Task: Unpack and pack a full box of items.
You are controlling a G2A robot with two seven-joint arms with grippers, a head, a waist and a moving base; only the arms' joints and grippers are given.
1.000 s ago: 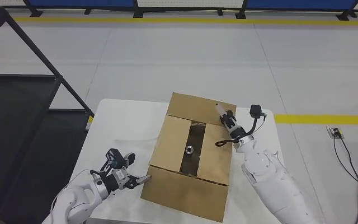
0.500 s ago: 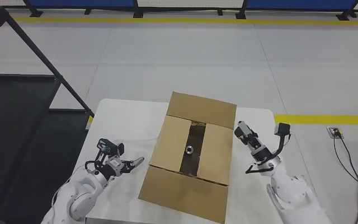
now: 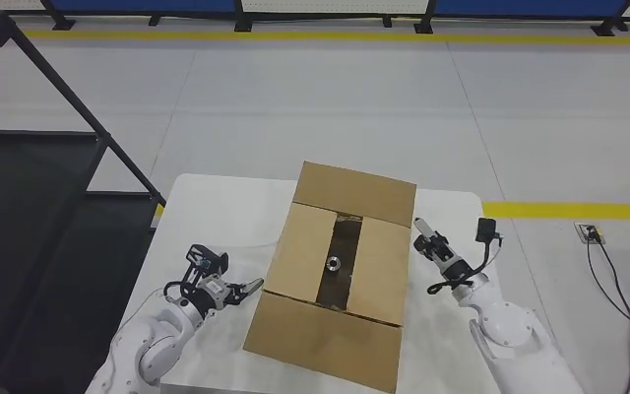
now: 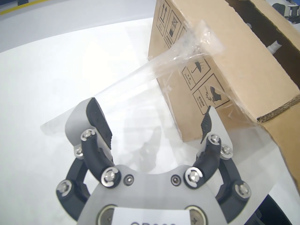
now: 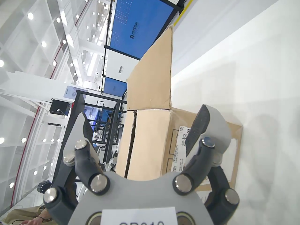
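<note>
Had left gripper (image 3: 248, 288) and right gripper (image 3: 421, 229) near brown cardboard box (image 3: 300, 246) at white table's (image 3: 217, 212) middle; kept both spread wide, gripping nothing

Pale grey floor (image 3: 295, 98), yellow floor line (image 3: 295, 35), blue wall panels (image 3: 138, 6), black metal frame (image 3: 79, 102), rows of ceiling lights (image 5: 30, 15)

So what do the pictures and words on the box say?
On the box, signs only: two up arrows, a crossed-out square, an umbrella, a boot.
The words under them: too small to read.
The white label: partly hidden, too small to read.
</note>
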